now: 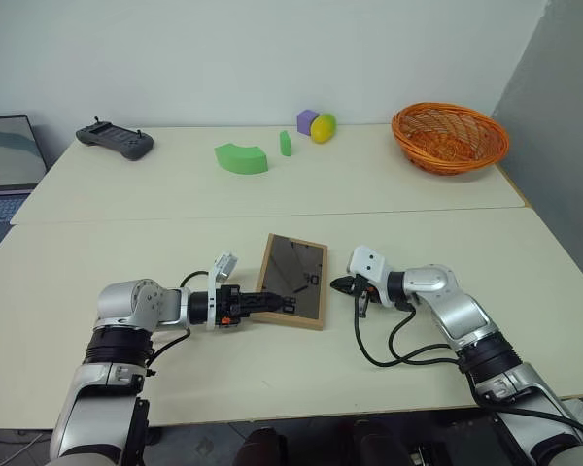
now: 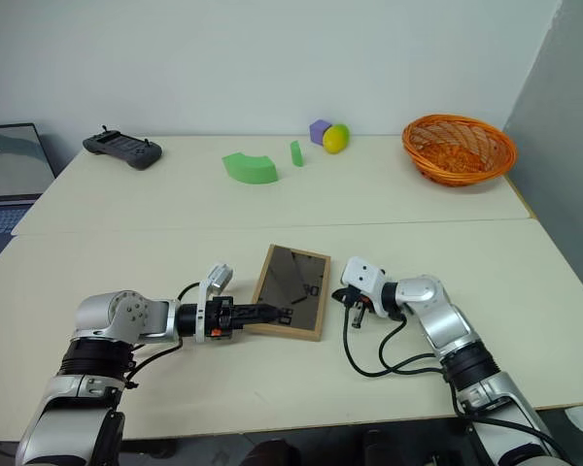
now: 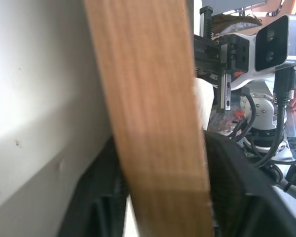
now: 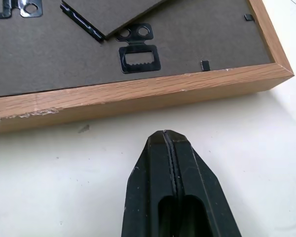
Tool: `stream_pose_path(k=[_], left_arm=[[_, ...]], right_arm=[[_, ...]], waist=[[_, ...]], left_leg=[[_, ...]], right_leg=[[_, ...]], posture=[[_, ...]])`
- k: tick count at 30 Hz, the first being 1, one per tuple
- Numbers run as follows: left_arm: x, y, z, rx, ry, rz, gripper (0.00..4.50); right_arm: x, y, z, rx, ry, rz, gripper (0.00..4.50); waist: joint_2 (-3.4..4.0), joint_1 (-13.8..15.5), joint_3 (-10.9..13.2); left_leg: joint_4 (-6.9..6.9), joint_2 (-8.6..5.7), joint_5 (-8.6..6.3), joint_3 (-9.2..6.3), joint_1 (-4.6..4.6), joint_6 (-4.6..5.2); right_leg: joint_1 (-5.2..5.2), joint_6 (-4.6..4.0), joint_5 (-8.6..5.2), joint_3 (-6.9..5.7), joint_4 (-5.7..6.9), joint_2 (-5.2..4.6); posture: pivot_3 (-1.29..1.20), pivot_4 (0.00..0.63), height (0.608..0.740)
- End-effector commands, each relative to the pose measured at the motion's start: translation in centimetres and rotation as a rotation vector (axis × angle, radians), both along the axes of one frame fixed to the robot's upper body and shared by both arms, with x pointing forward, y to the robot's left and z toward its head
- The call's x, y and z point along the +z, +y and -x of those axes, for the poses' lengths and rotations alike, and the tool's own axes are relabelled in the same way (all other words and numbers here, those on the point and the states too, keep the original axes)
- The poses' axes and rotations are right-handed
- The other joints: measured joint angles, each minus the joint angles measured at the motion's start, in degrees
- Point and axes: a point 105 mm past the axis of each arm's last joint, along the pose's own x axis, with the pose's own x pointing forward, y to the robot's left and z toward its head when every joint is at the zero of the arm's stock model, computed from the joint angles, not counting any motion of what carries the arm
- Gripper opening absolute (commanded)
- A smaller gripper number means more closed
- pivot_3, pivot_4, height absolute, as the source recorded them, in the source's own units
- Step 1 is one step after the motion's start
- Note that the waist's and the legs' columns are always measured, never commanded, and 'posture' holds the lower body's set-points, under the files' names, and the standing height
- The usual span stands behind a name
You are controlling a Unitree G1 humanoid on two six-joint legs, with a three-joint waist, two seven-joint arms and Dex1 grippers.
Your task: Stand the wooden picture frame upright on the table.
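- Wooden picture frame (image 1: 292, 282) lies face-down on the counter (image 1: 126, 223), dark back panel up.
- Left gripper (image 1: 272, 301) fingers pinch its 9 o'clock edge.
- Right gripper (image 1: 340, 284), fingers pressed together, sits just beside its 3 o'clock edge.
- Orange basket (image 1: 450, 137) stands well apart at 1 o'clock.

Left pincer (image 1: 272, 302) fingers straddling a wooden edge; right pincer (image 4: 166, 136) pressed shut, low.
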Motion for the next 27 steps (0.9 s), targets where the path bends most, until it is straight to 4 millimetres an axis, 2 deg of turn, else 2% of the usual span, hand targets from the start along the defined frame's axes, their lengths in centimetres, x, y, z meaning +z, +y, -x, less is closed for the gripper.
stream_pose_path(k=[1, 5, 6, 7, 9, 13, 18, 22, 25, 27], left_arm=[[3.1, 0.0, -1.1, 0.039, -0.135, 0.04, 1.3], [5.5, -0.8, -1.5, 0.069, -0.242, 0.085, 1.29], [6.2, -1.1, -1.6, 0.081, -0.271, 0.104, 1.29], [6.8, -1.4, -1.6, 0.089, -0.299, 0.115, 1.29], [7.7, -1.9, -1.5, 0.103, -0.346, 0.135, 1.29], [9.1, -2.8, -1.2, 0.113, -0.417, 0.153, 1.29], [9.6, -3.3, -1.2, 0.126, -0.447, 0.147, 1.29], [9.7, -3.3, -1.1, 0.123, -0.455, 0.132, 1.29], [9.7, -3.1, -1.4, 0.139, -0.462, 0.115, 1.29], [9.7, -3.0, -1.4, 0.143, -0.462, 0.113, 1.29]], right_arm=[[3.7, -1.4, -1.1, -0.052, -0.083, -0.051, 0.0], [7.0, -2.5, -1.6, -0.086, -0.086, -0.119, 0.0], [8.5, -2.3, -1.7, -0.104, -0.061, -0.193, 0.0], [9.9, -1.9, -1.7, -0.109, -0.028, -0.262, 0.35], [12.4, -0.8, -1.3, -0.077, 0.037, -0.371, 0.69], [15.5, 1.1, -1.4, -0.047, 0.122, -0.504, 1.57], [16.0, 2.9, -2.2, -0.031, 0.137, -0.508, 2.78], [15.9, 4.8, -1.8, 0.032, 0.127, -0.487, 3.67], [16.5, 6.1, -0.2, 0.135, 0.135, -0.504, 4.31], [16.9, 6.5, 1.0, 0.195, 0.149, -0.513, 4.31]], waist=[[-0.01, 0.1, 0.0], [-0.02, 0.1, 0.0], [-0.02, 0.1, 0.0], [-0.03, 0.0, 0.0], [-0.03, 0.0, 0.0], [-0.03, -0.1, 0.0], [-0.03, 0.0, 0.0], [-0.03, 0.0, 0.0], [-0.03, 0.0, 0.0], [-0.03, 0.0, 0.0]], left_leg=[[0.02, 0.0, 0.01, -0.01, -0.02, -0.01], [0.01, -0.01, 0.01, -0.01, -0.08, -0.01], [0.01, 0.0, 0.01, -0.01, -0.13, -0.01], [0.02, 0.0, 0.02, -0.02, -0.15, -0.03], [0.02, 0.02, 0.03, -0.02, -0.19, -0.06], [0.0, 0.05, 0.11, -0.03, -0.19, -0.19], [-0.02, 0.02, 0.09, 0.0, -0.21, -0.17], [-0.02, -0.02, 0.1, 0.02, -0.25, -0.18], [-0.02, -0.01, 0.11, 0.02, -0.28, -0.19], [-0.02, -0.01, 0.11, 0.02, -0.28, -0.19]], right_leg=[[0.0, 0.0, 0.0, 0.0, 0.0, 0.0], [-0.06, 0.0, 0.0, -0.01, 0.0, -0.02], [-0.09, 0.0, 0.0, -0.02, -0.01, -0.02], [-0.1, 0.0, 0.0, -0.02, -0.02, -0.02], [-0.14, 0.0, 0.0, -0.02, -0.01, -0.02], [-0.17, -0.01, 0.01, 0.0, -0.01, 0.0], [-0.17, -0.01, 0.01, 0.0, -0.04, -0.02], [-0.21, -0.01, 0.01, -0.01, -0.04, -0.06], [-0.24, -0.01, 0.01, -0.01, -0.04, -0.06], [-0.24, -0.01, 0.01, -0.01, -0.05, -0.06]], posture=[[0.0, 0.15, 0.74], [0.0, 0.15, 0.74], [0.0, 0.15, 0.74], [0.0, 0.15, 0.74], [0.0, 0.15, 0.74], [0.0, 0.15, 0.74], [0.0, 0.15, 0.74], [0.0, 0.15, 0.74], [0.0, 0.15, 0.74], [0.0, 0.15, 0.74]])
